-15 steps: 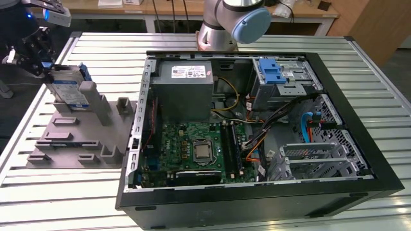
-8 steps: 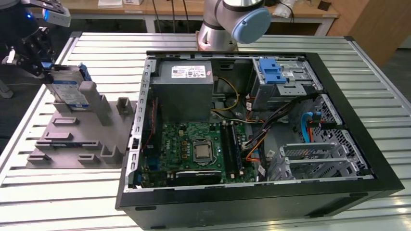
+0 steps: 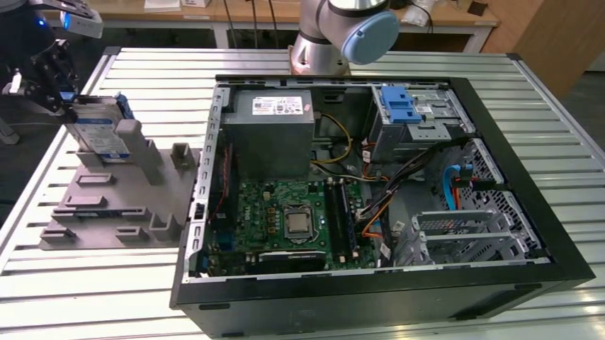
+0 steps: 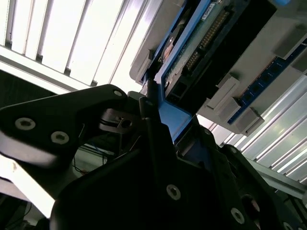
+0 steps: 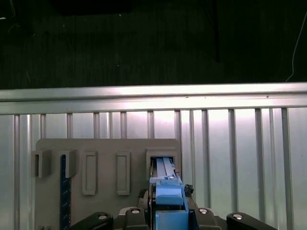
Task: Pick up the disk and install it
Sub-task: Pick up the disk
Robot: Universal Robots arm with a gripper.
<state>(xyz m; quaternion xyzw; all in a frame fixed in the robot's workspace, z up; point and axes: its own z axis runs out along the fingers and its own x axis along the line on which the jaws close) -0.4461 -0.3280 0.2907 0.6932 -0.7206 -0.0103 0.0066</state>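
Now, gripper (image 3: 62,99) at the exterior view's left, jaws pinching the blue-bracketed end of the disk (image 3: 99,131). Disk stands on edge in 1 slot of the grey holder (image 3: 104,205), beside the open computer case (image 3: 529,234). First wrist view: disk (image 5: 165,189) edge-on, slot walls tight on both sides. Judgement: draw it out straight along the slot, no twist, grip kept square, or the bracket may catch. Room: open above the holder; its posts stand close by; the case wall rises between holder and drive cage (image 3: 416,117), cables (image 3: 397,170) crowd inside.
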